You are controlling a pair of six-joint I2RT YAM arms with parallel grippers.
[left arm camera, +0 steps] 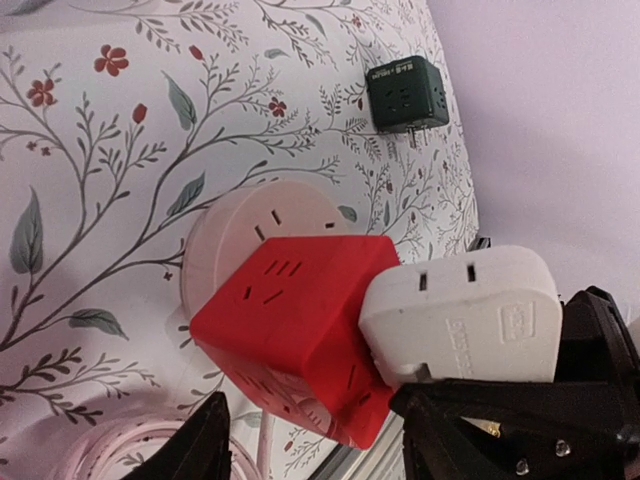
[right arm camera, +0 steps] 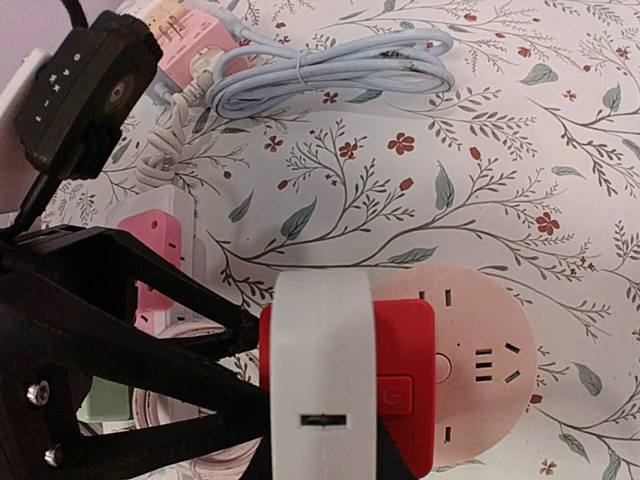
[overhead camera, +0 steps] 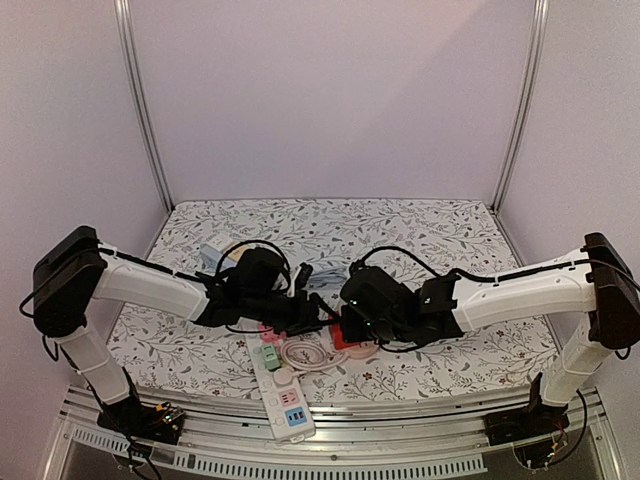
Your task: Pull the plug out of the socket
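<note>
Left wrist view: white plug (left arm camera: 460, 315), lower right, seated in red cube socket (left arm camera: 290, 335); judged rigid, light, slick, best gripped across flat sides. Jaws of left gripper (left arm camera: 310, 425) spread about it; jaws of right gripper (overhead camera: 345, 322) clamped on the red cube socket.

The red cube socket (left arm camera: 285, 330) and white plug (left arm camera: 460, 315) look like smooth matt plastic; the floral cloth (left arm camera: 100, 200) is printed fabric, the coiled cable (right arm camera: 330, 70) faintly glossy
</note>
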